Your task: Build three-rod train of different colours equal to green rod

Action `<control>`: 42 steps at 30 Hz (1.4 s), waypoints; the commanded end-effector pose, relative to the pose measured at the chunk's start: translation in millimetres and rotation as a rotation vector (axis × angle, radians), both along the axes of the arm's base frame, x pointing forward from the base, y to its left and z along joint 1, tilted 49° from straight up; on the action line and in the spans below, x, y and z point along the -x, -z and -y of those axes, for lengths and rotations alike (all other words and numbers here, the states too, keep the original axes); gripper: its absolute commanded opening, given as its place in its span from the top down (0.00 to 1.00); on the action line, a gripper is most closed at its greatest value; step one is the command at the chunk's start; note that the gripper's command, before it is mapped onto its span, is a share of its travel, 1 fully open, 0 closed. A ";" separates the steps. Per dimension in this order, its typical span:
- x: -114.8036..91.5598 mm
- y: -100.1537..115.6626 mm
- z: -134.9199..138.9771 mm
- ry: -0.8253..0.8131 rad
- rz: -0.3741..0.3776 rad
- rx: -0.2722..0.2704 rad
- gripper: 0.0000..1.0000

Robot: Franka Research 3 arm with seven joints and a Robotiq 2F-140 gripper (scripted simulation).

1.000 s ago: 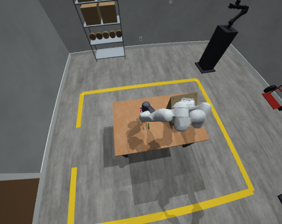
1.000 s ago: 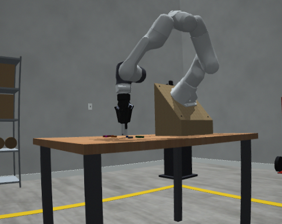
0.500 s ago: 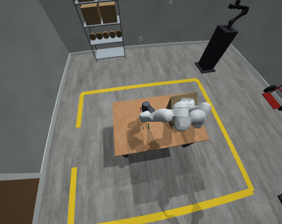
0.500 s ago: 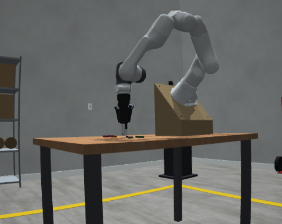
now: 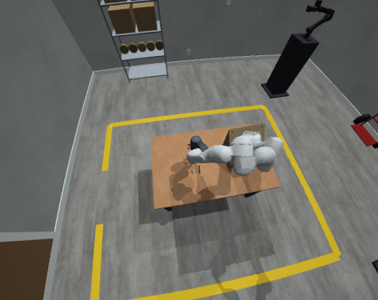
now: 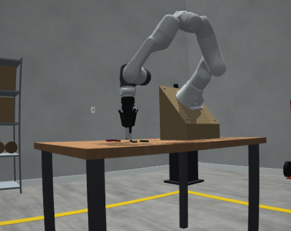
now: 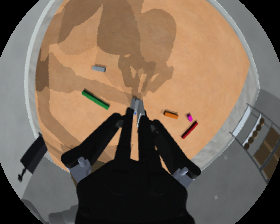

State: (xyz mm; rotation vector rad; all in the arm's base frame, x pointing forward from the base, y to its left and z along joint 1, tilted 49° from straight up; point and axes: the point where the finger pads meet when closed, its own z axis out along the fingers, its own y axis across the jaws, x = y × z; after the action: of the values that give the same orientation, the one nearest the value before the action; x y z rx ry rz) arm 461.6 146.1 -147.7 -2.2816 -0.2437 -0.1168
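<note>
My gripper (image 7: 136, 104) points straight down just above the table (image 6: 147, 145), and its fingers stand almost together. They are shut on a very small grey-blue piece at the tips, which looks like the blue rod (image 7: 136, 100). The green rod (image 7: 95, 99) lies flat to the left of the fingertips, with the short grey rod (image 7: 98, 68) beyond it. To the right lie the orange rod (image 7: 169, 113), the tiny magenta rod (image 7: 189, 116) and the red rod (image 7: 188, 129), close together. From the side the gripper (image 6: 128, 134) hangs between these rods and the green rod (image 6: 144, 140).
The arm's wooden wedge mount (image 6: 186, 116) stands at the back of the table. The arm casts dark shadows over the table top. A shelf (image 5: 138, 36) and a black pedestal (image 5: 290, 64) stand far off on the floor.
</note>
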 end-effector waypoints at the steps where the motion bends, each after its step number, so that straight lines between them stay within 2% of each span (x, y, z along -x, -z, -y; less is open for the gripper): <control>1: 1.5 0.9 -0.5 -0.007 0.005 0.001 0.97; 42: 1.5 8.7 -9.4 -0.007 0.005 0.001 0.97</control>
State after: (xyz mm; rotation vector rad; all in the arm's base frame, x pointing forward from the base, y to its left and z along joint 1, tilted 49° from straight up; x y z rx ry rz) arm 459.1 156.1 -154.9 -2.2775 -0.2436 -0.1113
